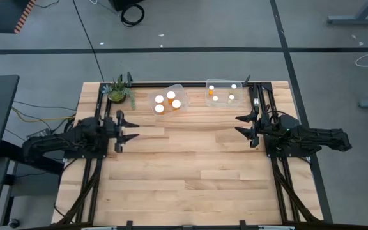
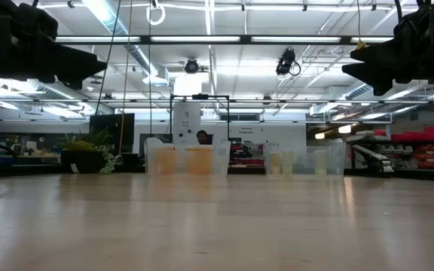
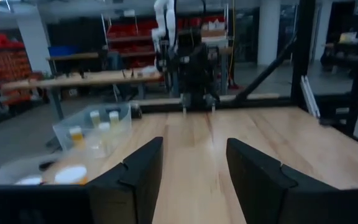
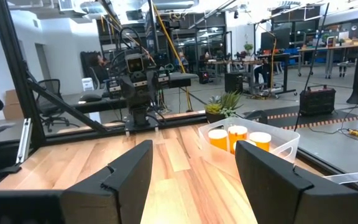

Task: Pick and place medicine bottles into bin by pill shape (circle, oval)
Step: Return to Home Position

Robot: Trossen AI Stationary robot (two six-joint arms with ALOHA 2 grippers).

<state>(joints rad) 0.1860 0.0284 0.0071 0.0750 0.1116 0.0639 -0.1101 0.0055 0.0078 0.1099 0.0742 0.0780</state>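
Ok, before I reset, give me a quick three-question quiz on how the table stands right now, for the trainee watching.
1. Multiple choice: where are the medicine bottles? A) lying loose outside the bins. B) all inside the left bin and the right bin. C) one in each gripper.
2. True or false: the left gripper holds a bottle.
3. Fill in: in the high view, the potted plant stands beside the ____ bin.

Key:
1. B. There are four in each bin, with the wider ones in the left bin.
2. False. It is open and empty, and so is the right gripper.
3. Left.
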